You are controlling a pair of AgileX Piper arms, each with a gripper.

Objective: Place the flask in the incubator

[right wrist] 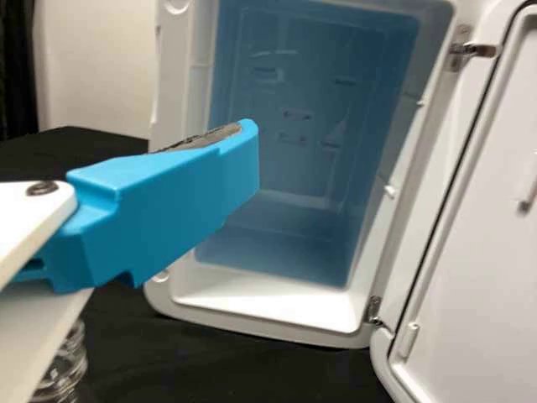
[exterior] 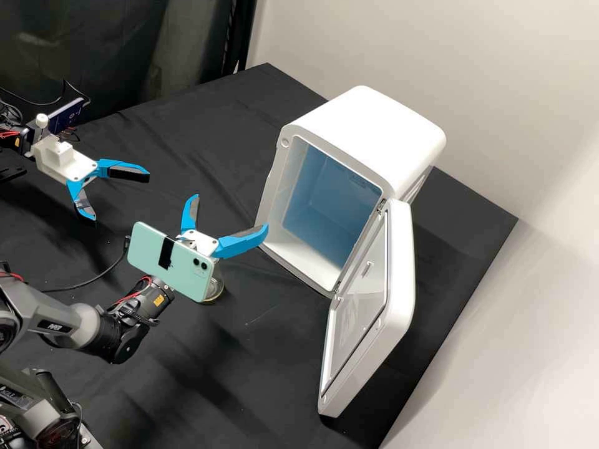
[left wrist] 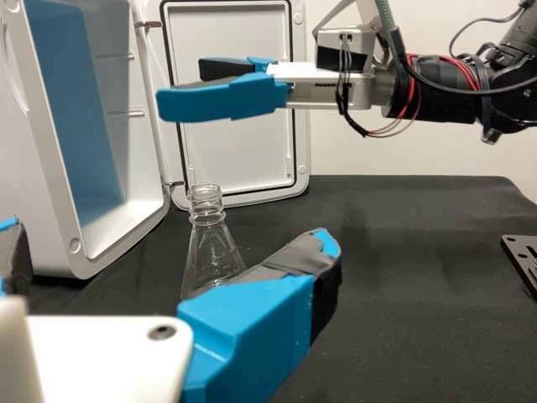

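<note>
Flask (left wrist: 210, 248) upright on counter (exterior: 187, 125), ungripped, below spread right hand (exterior: 218, 227); risk of toppling from off-centre descent, or clipping incubator (exterior: 374, 131) rim. Left hand (exterior: 112, 190) spread too.

On your black table (exterior: 206, 131) the white incubator (exterior: 374, 131) stands with its door swung open, and the clear flask (left wrist: 210, 252) stands upright near its opening.

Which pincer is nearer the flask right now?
Right. The right pincer hangs above the flask; the left pincer stands off to its side, farther from the incubator.
</note>
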